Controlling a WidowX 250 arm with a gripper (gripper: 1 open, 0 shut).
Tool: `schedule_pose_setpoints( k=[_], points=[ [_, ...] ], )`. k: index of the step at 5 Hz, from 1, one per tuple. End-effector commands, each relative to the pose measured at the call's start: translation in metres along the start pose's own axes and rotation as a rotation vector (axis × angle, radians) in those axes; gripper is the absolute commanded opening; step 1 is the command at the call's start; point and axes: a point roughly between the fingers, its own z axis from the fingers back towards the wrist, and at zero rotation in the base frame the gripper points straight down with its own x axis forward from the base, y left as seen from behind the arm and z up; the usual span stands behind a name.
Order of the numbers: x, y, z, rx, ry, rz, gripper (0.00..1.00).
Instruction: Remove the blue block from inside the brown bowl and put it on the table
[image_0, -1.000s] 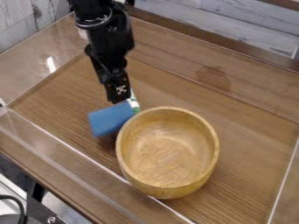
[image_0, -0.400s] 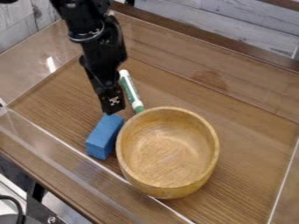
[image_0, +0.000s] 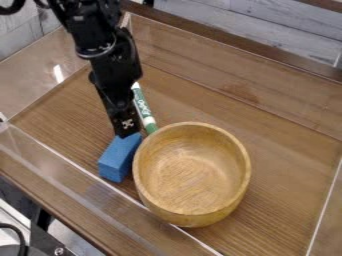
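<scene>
- The brown bowl (image_0: 191, 173) sits nearest the front of the counter (image_0: 267, 115), upright, its hollow showing only bare wood grain.
- A clear acrylic wall (image_0: 67, 165) runs along the counter's near-left edge, just beside the bowl's left rim.
- The blue block (image_0: 119, 157) lies on the counter outside the bowl, against the bowl's left rim and close to the near-left wall; whether it touches the rim I cannot tell.
- Just past the block the claw (image_0: 124, 127) points steeply down, its jaws looking close together and holding nothing, its tip just above the block's far end and apart from it.
- A white-and-green marker (image_0: 142, 108) lies flat on the counter right beside the claw, slanting toward the bowl's far rim.
- The black arm (image_0: 104, 45) rises from the claw toward the counter's far-left corner.
</scene>
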Motion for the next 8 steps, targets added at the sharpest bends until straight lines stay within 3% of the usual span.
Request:
schedule_pose_setpoints(
  k=[1,8],
  points=[
    [0.000,0.006,-0.002,0.024,-0.017,0.006,1.00],
    [-0.008,0.004,-0.043,0.015,-0.004,0.048,1.00]
  ],
)
